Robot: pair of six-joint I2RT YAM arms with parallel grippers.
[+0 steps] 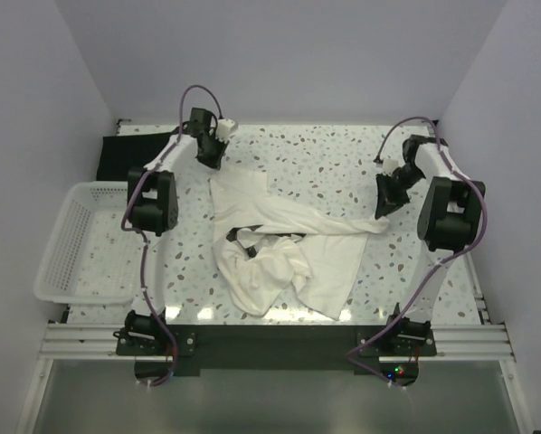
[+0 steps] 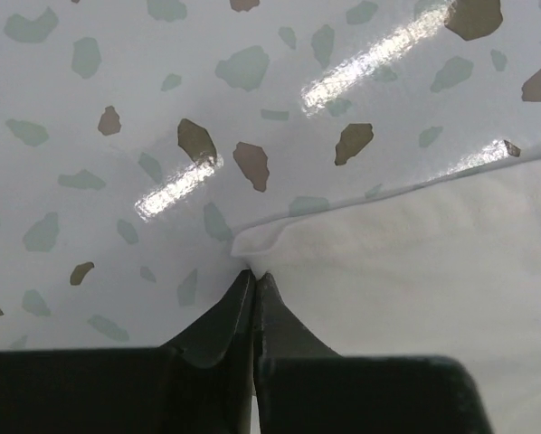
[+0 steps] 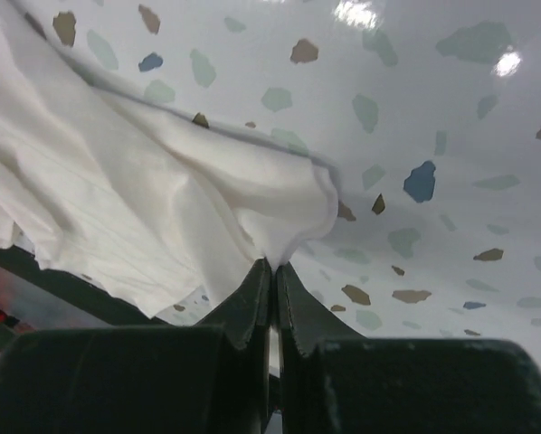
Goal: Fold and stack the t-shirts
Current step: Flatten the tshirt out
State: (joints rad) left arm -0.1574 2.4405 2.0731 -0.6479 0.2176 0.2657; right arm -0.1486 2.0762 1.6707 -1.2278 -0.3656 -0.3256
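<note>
Spanning left tool [image 2: 254,274] to right tool [image 3: 272,263]: cream t-shirt [image 1: 329,262]

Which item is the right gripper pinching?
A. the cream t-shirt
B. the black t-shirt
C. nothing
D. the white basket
A: the right gripper is shut on an edge of the cream t-shirt, far from the black t-shirt and the basket.

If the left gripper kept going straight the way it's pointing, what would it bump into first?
The corner of the cream t-shirt: it sits right at the left gripper, whose closed tips seem to pinch it. Just beyond lies the speckled table, probably very near, though depth is hard to judge.
</note>
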